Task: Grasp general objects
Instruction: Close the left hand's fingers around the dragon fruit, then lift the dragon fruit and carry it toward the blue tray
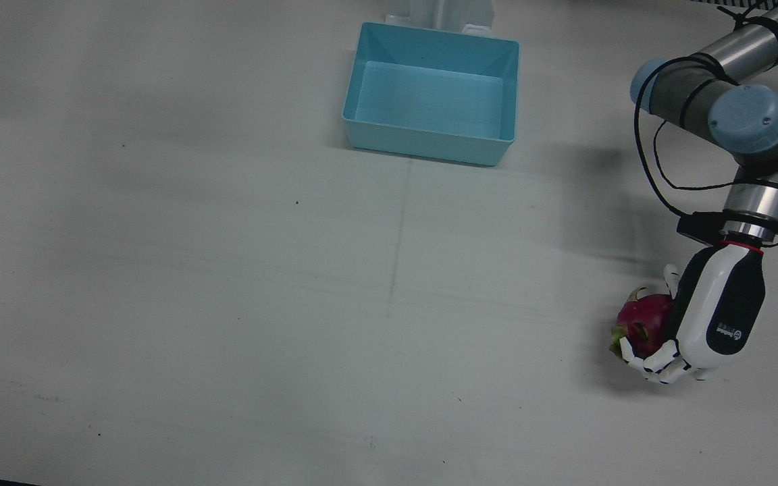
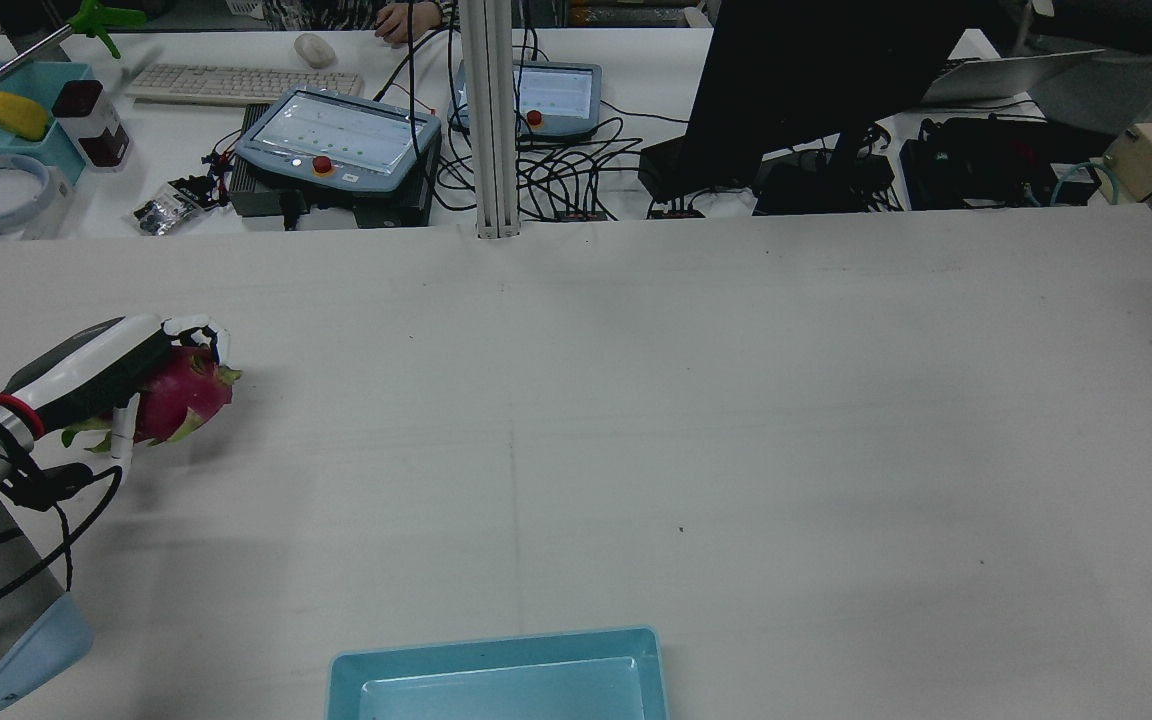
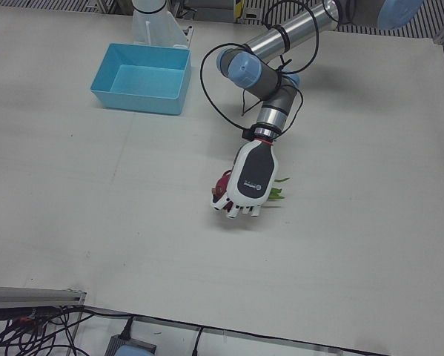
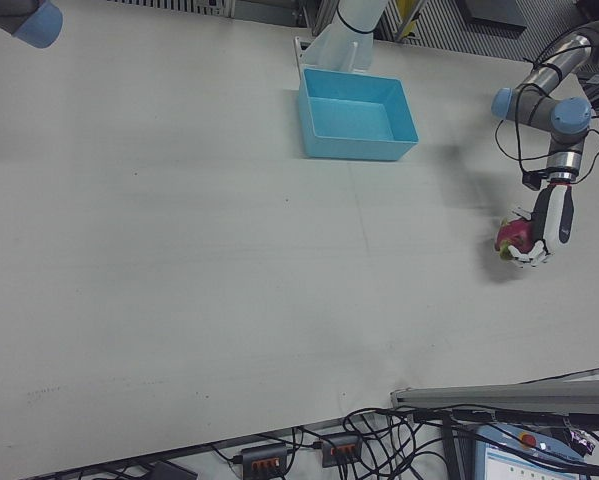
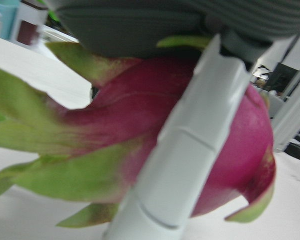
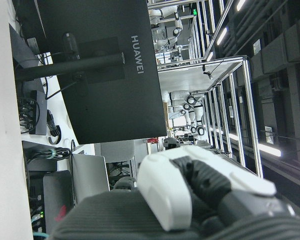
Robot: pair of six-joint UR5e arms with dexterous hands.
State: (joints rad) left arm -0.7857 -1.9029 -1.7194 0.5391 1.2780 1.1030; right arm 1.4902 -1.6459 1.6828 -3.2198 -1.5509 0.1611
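Observation:
A magenta dragon fruit [image 1: 642, 317] with green leaf tips lies at the table's left side near the operators' edge. My left hand [image 1: 713, 324] is shut on it, with the palm over it and the fingers [image 1: 662, 364] curled round its far side. The fruit also shows in the rear view [image 2: 181, 395] under the hand [image 2: 96, 370], in the left-front view [image 3: 222, 183] and in the right-front view [image 4: 509, 235]. In the left hand view the fruit [image 5: 139, 115] fills the frame with a white finger [image 5: 190, 150] across it. I cannot tell whether it touches the table. My right hand [image 6: 205, 200] shows only partly in its own view.
A light blue bin [image 1: 429, 145] stands empty at the robot's side of the table, mid-width; it also shows in the rear view [image 2: 496, 650]. Beyond the far edge are a black monitor [image 2: 796, 80], cables and teach pendants [image 2: 336, 140].

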